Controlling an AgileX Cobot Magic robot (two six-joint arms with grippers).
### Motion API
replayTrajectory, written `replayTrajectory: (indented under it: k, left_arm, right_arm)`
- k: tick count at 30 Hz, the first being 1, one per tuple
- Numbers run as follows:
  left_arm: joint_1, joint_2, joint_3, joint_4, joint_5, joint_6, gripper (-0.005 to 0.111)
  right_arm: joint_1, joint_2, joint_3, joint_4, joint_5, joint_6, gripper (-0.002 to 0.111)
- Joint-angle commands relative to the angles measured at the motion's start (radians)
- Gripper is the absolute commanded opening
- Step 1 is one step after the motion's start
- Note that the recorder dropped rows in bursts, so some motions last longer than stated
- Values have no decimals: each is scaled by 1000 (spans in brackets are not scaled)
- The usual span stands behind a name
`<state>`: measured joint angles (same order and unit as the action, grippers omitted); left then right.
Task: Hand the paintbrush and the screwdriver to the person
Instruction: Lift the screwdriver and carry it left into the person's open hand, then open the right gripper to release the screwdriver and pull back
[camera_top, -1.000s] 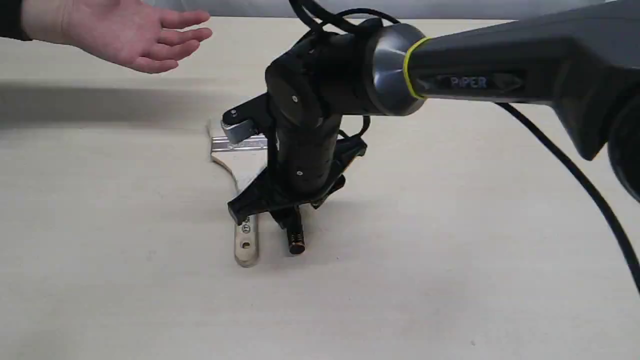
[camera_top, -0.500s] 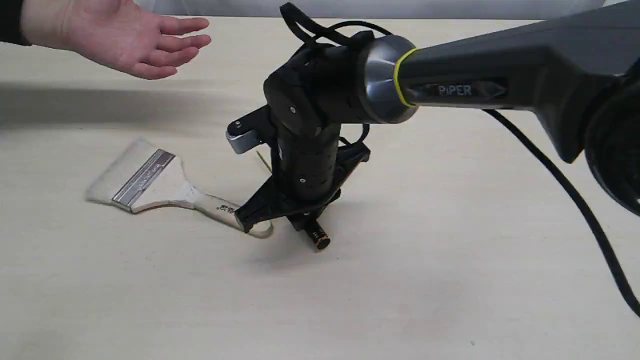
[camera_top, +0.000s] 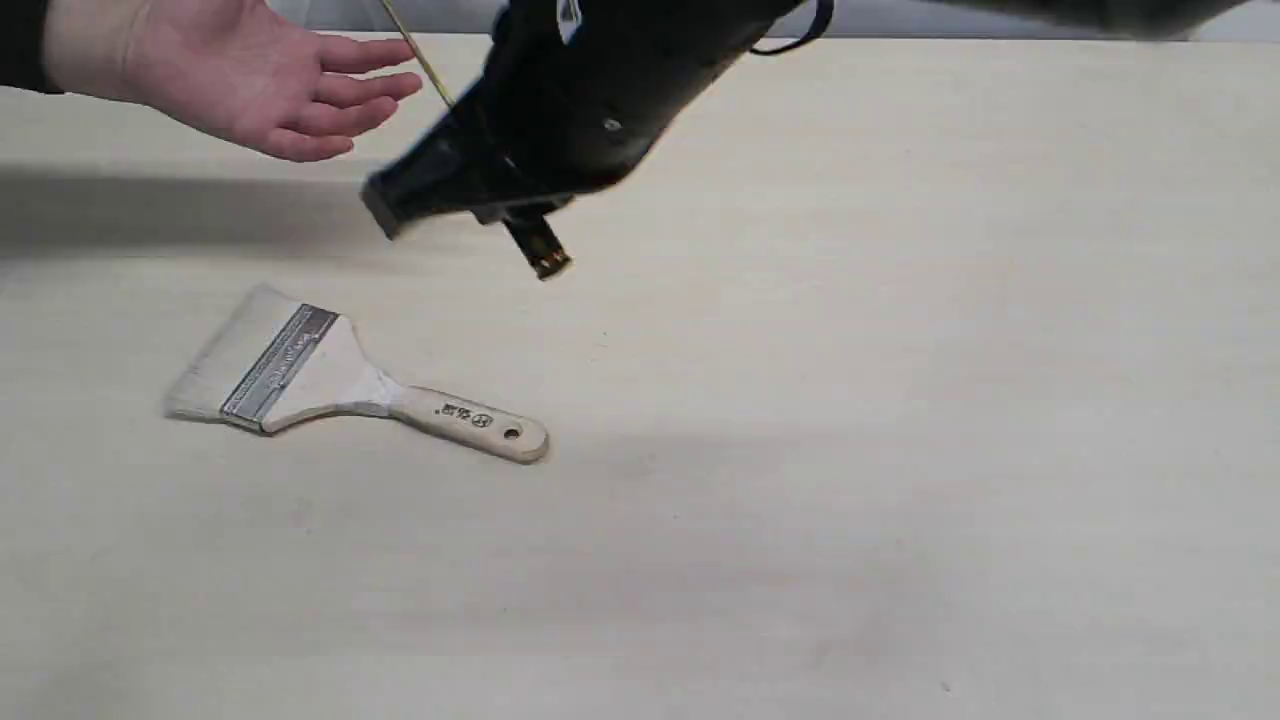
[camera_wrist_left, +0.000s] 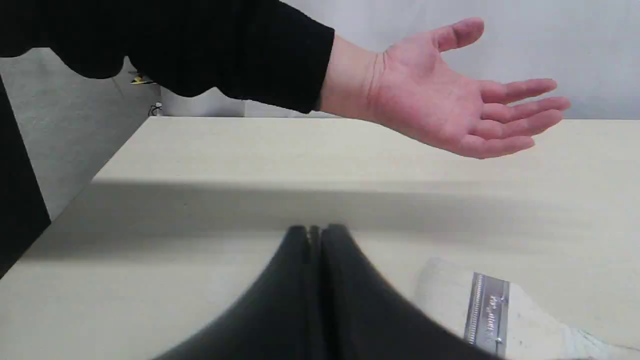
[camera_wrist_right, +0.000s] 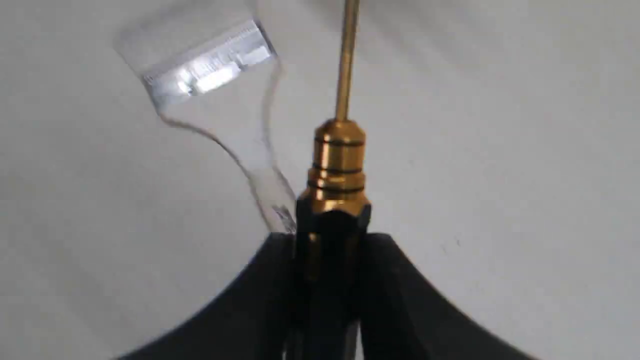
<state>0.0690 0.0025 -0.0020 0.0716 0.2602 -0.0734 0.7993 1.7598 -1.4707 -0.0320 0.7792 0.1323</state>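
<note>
The paintbrush (camera_top: 340, 385) lies flat on the table, pale bristles to the left and its wooden handle pointing right. It also shows as a blur in the right wrist view (camera_wrist_right: 210, 75). My right gripper (camera_top: 490, 185) hangs in the air above and behind it, shut on the black handle of the screwdriver (camera_top: 538, 248). The thin gold shaft (camera_wrist_right: 345, 60) slants up toward the person's open hand (camera_top: 230, 75). My left gripper (camera_wrist_left: 315, 237) is shut and empty, well above the table and away from the brush, with the person's hand (camera_wrist_left: 450, 110) above and beyond it.
The pale table (camera_top: 850, 450) stretches bare to the right and front of the brush. The person's dark sleeve (camera_wrist_left: 200, 50) reaches in from the far left edge. A grey wall stands behind the table.
My right gripper has risen off the table with the screwdriver and swung up and left toward the hand. The brush, knocked round to the left earlier, now lies uncovered.
</note>
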Motion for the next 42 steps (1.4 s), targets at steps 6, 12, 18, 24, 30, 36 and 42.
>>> replayTrajectory:
  k: [6, 12, 18, 24, 30, 36, 42]
  left_arm:
    - [-6, -2, 2, -4, -10, -2, 0]
    - [-6, -2, 2, -4, -10, -2, 0]
    - [-6, -2, 2, -4, -10, -2, 0]
    - [-6, -2, 2, -4, -10, -2, 0]
    - [-6, -2, 2, -4, -10, -2, 0]
    - [-6, -2, 2, -2, -12, -2, 0]
    - [-6, -2, 2, -2, -12, -2, 0]
  right_arm:
    - [62, 13, -128, 107, -143, -144, 4]
    - [63, 154, -261, 107, -146, -158, 4]
    - [63, 312, -398, 107, -162, -197, 9]
    - [59, 437, -491, 95, -182, -200, 34]
    - [59, 476, -500, 95, -163, -200, 44]
    - [59, 431, -500, 91, -54, -200, 44]
    - [59, 321, -500, 32, 129, -200, 44]
